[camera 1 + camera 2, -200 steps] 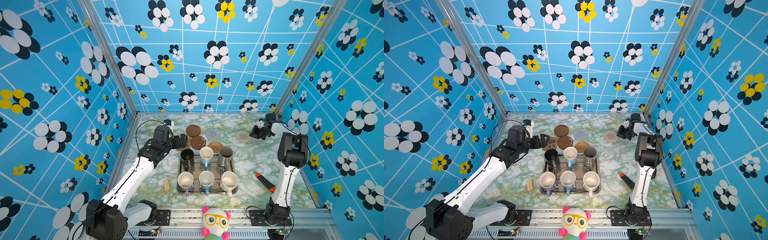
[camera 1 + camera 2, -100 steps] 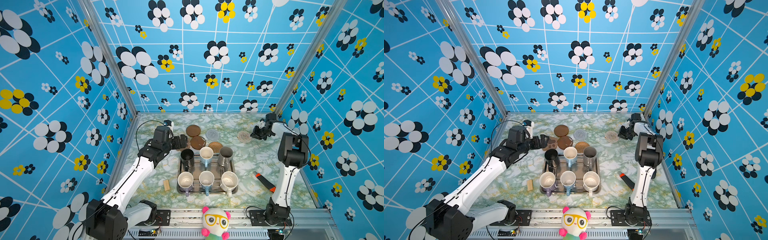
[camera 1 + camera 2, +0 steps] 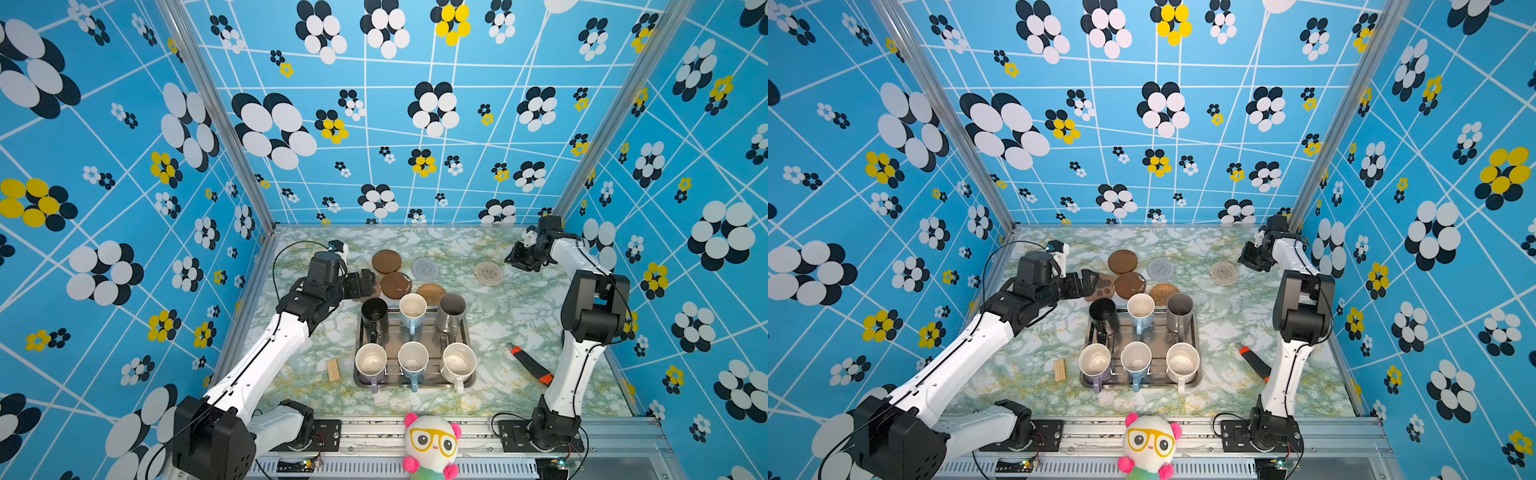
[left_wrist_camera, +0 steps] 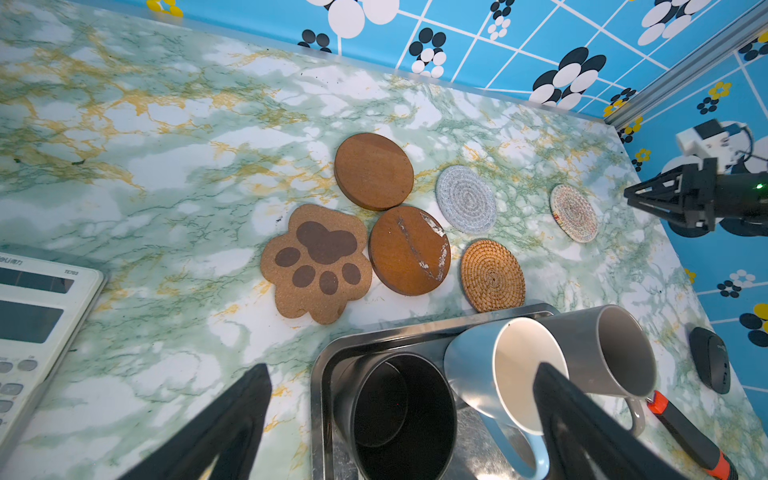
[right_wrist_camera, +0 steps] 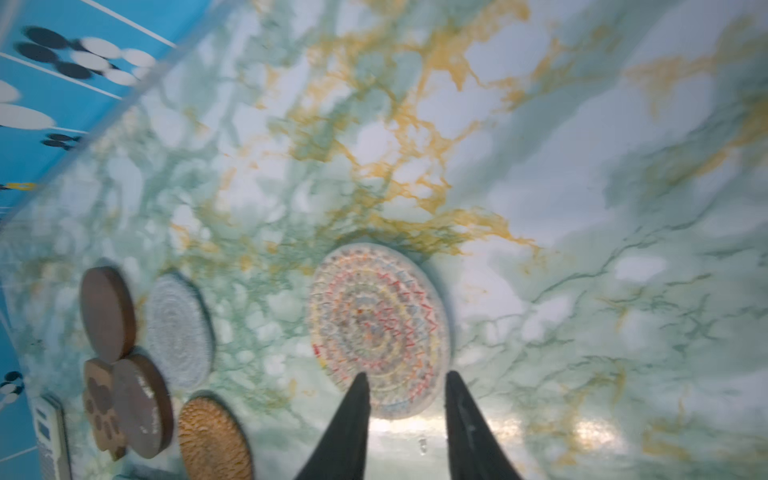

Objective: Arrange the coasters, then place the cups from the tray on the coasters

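Both my grippers are empty. Right gripper (image 5: 406, 376): fingers slightly parted, tips just short of the pale beige coaster (image 5: 378, 328), which lies apart from the rest. Left gripper (image 4: 399, 370): spread wide, paw coaster (image 4: 320, 266) near ahead, four more bunched beyond it. Six cups (image 3: 412, 309) sit on the tray (image 3: 434, 383). Right arm reaches far; left elbow bent.

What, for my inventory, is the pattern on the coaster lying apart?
The coaster is pale with multicoloured zigzag rings; clearest in right wrist view.
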Robot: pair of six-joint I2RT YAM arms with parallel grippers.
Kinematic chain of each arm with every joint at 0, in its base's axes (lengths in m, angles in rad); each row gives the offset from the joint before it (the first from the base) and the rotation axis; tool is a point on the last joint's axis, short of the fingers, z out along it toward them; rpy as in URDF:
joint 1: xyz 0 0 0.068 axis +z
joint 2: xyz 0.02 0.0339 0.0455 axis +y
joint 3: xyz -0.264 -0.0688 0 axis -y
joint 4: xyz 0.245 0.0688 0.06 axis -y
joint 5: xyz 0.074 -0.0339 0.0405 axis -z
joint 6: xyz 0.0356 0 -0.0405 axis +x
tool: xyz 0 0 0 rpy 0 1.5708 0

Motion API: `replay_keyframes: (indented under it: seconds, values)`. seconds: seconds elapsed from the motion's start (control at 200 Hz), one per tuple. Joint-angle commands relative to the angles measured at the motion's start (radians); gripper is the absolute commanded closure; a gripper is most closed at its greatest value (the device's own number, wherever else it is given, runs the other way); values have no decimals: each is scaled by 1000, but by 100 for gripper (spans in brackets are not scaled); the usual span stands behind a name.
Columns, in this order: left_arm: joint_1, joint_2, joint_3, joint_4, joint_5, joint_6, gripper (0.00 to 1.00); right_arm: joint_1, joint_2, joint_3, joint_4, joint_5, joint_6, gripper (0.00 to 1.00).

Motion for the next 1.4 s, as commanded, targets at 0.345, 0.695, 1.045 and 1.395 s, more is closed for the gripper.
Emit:
replay_keyframes:
  seconds: [0.345,0.695,1.045,1.395]
  values:
    - [-22,2,12,9,-14,4,0,328,81,48,-34,-132,-33,100]
    - [-24,-13,1,6,-39,10,1,454,187,27,-11,-229,-29,100]
    - [-24,0,-1,10,-33,9,1,470,221,3,-1,-249,-25,100]
    - [-24,2,-4,11,-33,15,1,468,291,61,-92,-172,-47,100]
